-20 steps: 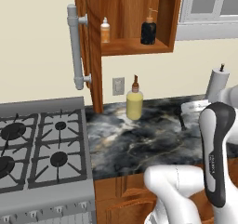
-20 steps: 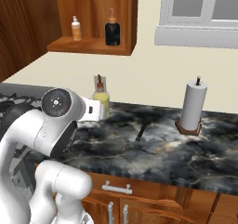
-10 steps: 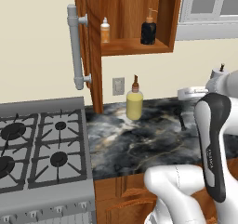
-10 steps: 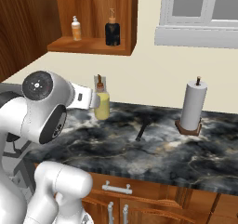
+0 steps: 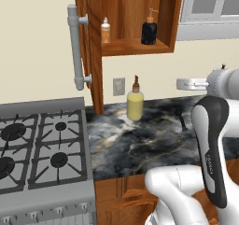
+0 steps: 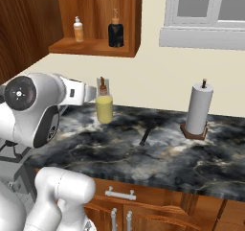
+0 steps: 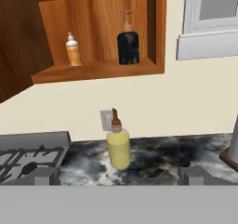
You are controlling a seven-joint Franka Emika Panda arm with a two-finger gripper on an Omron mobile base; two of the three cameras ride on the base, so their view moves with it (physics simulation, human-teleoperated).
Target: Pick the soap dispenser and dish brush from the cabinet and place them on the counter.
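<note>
Left base view: the arm has swung further right than before. The black pump soap dispenser (image 5: 149, 27) stands upright in the open reddish-brown wooden cabinet (image 5: 169, 18), right of a small orange bottle (image 5: 106, 30).

Right base view: a yellow bottle (image 6: 104, 106) and dark dish brush (image 6: 147, 134) rest on the dark marble counter (image 6: 191, 160), with a paper-towel roll (image 6: 198, 109) far right.

Hand view: the gripper (image 7: 118, 176) has its jaws spread wide, holding nothing.

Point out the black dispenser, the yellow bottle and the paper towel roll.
Black dispenser (image 7: 128, 46), hand view, on its dark body.
Yellow bottle (image 5: 135, 105), left base view, on its yellow body.
Paper towel roll (image 6: 199, 109), right base view, on its white side.
</note>
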